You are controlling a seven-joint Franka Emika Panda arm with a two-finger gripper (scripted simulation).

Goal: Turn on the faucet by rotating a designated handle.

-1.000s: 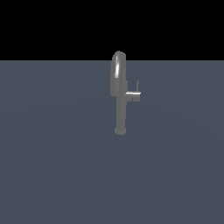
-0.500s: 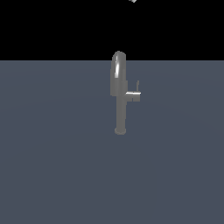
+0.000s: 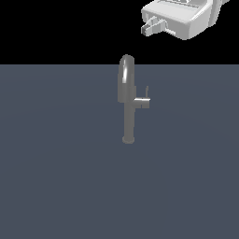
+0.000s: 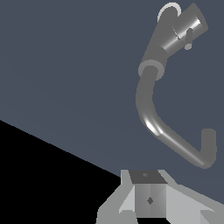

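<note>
A flat slate-grey desk [image 3: 56, 177] fills the lower part of the exterior view, bare and even in tone, and meets a plain black backdrop along a straight horizon; no walls or furnishings can be made out. One faucet [image 3: 128, 105] stands upright on the desk near the middle of that view, a slim grey column on a small round base with an arched spout on top. It carries one handle [image 3: 143, 100], a short stub at the column's 3 o'clock side ending in a thin upright lever. One gripper [image 3: 153, 26] hangs at about 1 o'clock from the faucet, well apart from it and above the horizon. Whether the jaws are wide or narrow I cannot tell.
</note>
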